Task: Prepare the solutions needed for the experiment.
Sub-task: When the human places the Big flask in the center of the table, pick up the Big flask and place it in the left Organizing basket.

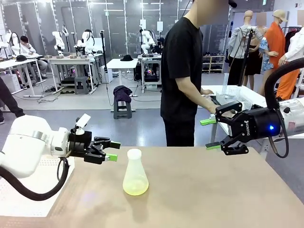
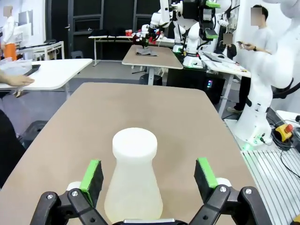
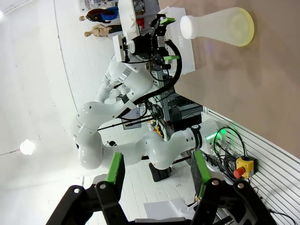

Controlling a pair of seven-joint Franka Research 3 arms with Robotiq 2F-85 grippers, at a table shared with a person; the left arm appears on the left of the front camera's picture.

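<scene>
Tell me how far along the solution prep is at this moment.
Done: little that shows. The flask stands upright on the table with only a pale yellow-green solution tinting its bottom. In hand: the left hand is open beside the flask, fingers either side of it in its wrist view, not gripping. The right hand hangs open and empty. Left: grasping the flask and the preparing itself.
</scene>
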